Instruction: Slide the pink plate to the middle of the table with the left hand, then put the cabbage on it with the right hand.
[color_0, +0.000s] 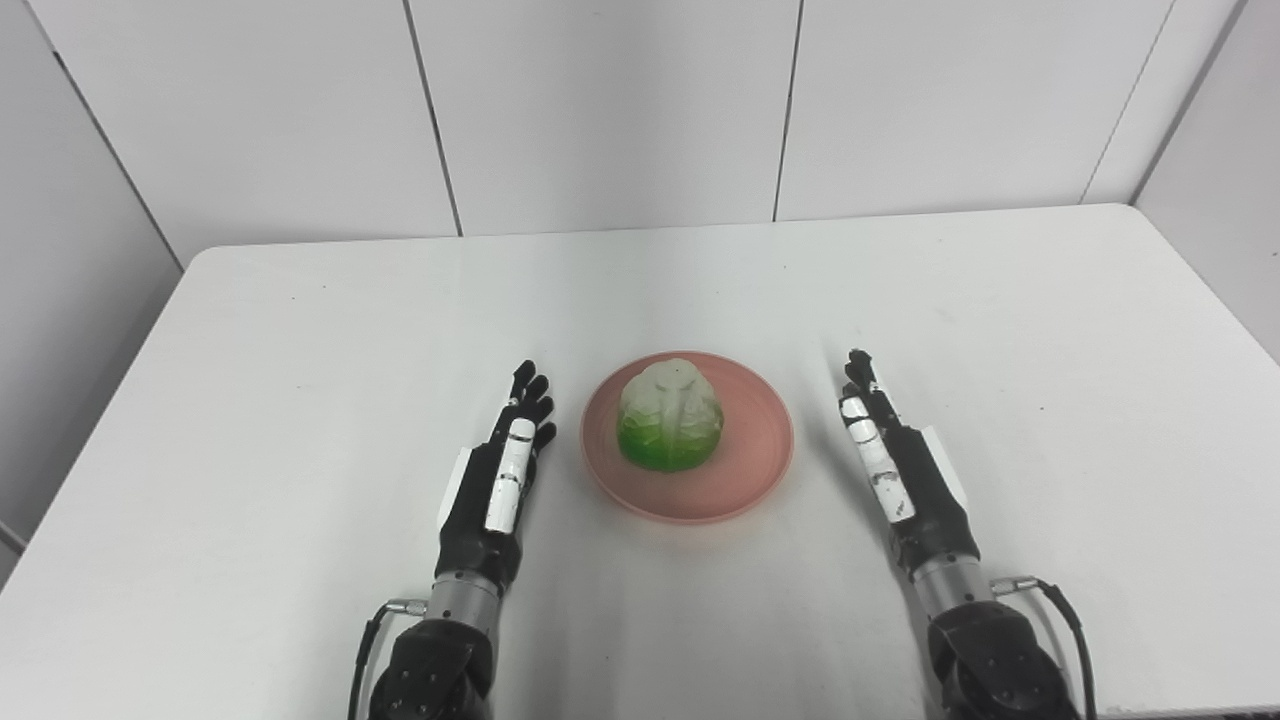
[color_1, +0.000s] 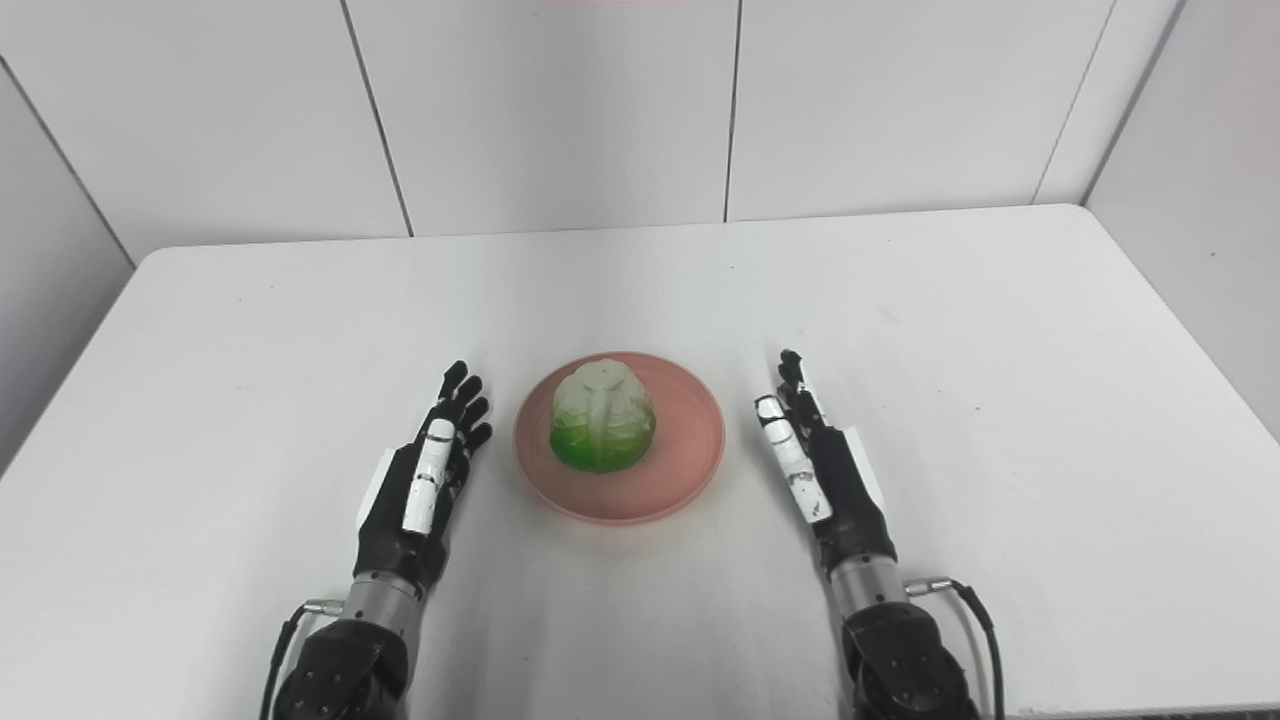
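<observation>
A pink plate (color_0: 745, 470) lies near the middle of the white table (color_0: 300, 330). On it sits the cabbage (color_0: 669, 414), pale on top and bright green at its base. My left hand (color_0: 503, 470) rests just left of the plate, fingers straight and spread, holding nothing. To the right of the plate, with a small gap, my right hand (color_0: 890, 460) stands on its edge, fingers stretched forward, also empty. Neither hand touches the plate or the cabbage.
White wall panels (color_0: 600, 110) rise behind the table's far edge. The table's left and right edges run diagonally, with side walls beyond. Cables (color_0: 1070, 610) trail from both wrists near the front edge.
</observation>
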